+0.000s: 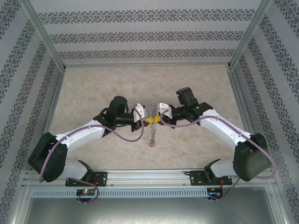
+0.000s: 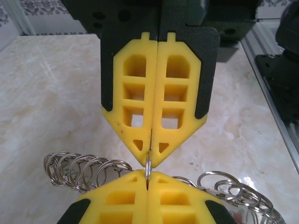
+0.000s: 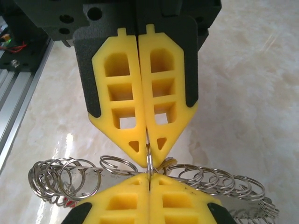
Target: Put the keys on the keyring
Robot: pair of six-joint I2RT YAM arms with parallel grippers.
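left gripper (image 2: 150, 158) and right gripper (image 3: 148, 158) tip to tip above the table (image 1: 93, 93), both pressed shut, each pinching one thin loop of the keyring (image 2: 74, 168), which fans out to both sides

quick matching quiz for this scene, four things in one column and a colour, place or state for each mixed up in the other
Things:
1. left gripper
2. right gripper
3. keyring
4. table

Descriptions:
A. pale marbled surface
B. silver loops, pinched by both grippers
C. shut, at the bottom edge of the left wrist view
D. shut, at the bottom edge of the right wrist view

Pairs: 1-C, 2-D, 3-B, 4-A
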